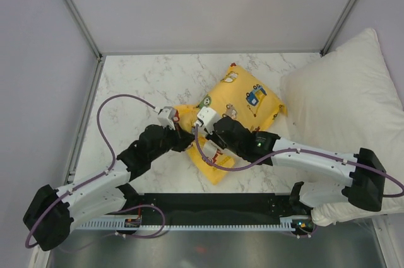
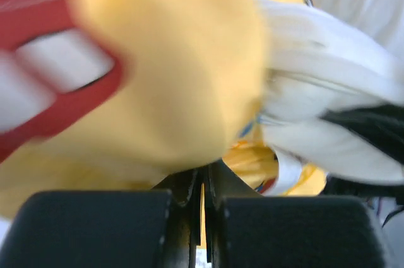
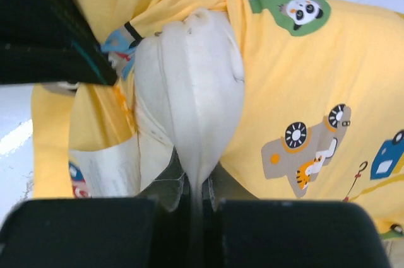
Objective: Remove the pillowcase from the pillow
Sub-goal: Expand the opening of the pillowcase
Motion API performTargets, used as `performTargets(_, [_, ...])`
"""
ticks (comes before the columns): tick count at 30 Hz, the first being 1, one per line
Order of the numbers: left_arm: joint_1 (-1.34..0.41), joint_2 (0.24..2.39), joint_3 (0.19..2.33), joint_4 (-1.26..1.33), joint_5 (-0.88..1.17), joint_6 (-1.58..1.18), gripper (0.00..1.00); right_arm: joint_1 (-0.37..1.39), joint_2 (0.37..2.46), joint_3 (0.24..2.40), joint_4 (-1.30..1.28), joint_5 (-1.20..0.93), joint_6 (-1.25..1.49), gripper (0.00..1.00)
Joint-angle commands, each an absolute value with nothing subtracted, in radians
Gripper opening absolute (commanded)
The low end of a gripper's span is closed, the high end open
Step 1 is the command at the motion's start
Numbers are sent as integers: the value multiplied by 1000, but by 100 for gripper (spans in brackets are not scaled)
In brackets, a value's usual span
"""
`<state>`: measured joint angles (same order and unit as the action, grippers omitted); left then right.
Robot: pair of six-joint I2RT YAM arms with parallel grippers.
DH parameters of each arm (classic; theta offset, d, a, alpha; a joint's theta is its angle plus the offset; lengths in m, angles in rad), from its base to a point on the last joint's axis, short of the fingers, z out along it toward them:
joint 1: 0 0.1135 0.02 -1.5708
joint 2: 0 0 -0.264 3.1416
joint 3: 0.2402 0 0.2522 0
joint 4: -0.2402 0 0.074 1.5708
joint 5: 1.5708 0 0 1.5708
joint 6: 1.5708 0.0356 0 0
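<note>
The yellow pillowcase [image 1: 246, 98] with cartoon vehicles lies in the middle of the table, bunched at its near end. My left gripper [image 1: 187, 137] is shut on a fold of the yellow pillowcase [image 2: 170, 79], which fills the left wrist view; its jaws [image 2: 203, 186] pinch the fabric. My right gripper [image 1: 201, 135] sits just to the right of it. In the right wrist view its jaws [image 3: 201, 186] are shut on a cream corner of the pillow [image 3: 196, 91] that pokes out of the pillowcase [image 3: 303, 91] opening. The rest of the pillow is hidden inside.
A large white pillow [image 1: 341, 91] rests at the right edge of the marble table [image 1: 145, 79], close to the pillowcase. Frame posts and grey walls enclose the table at the back and sides. A white-and-red vehicle is printed by the opening.
</note>
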<state>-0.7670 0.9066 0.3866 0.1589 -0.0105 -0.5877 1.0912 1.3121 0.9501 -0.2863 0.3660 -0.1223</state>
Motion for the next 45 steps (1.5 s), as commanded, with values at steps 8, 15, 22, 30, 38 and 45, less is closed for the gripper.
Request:
performTargets(8, [-350, 1003, 515, 133, -163, -771, 2, 1080, 1074, 974, -650, 413, -29, 0])
performTargets(15, [-190, 1227, 652, 215, -11, -897, 2, 1081, 983, 966, -684, 263, -5, 0])
performTargets(22, [-109, 1400, 788, 218, 28, -891, 2, 1091, 902, 956, -673, 88, 51, 0])
performTargets(30, [-109, 1323, 767, 277, 170, -812, 2, 1101, 907, 960, -641, 100, 94, 0])
performTargets(38, [-283, 965, 698, 119, 494, -629, 61, 1103, 1002, 962, -574, 262, 132, 0])
performTargets(45, [-574, 839, 621, -147, 315, -466, 78, 1100, 1057, 1008, -558, 362, 160, 0])
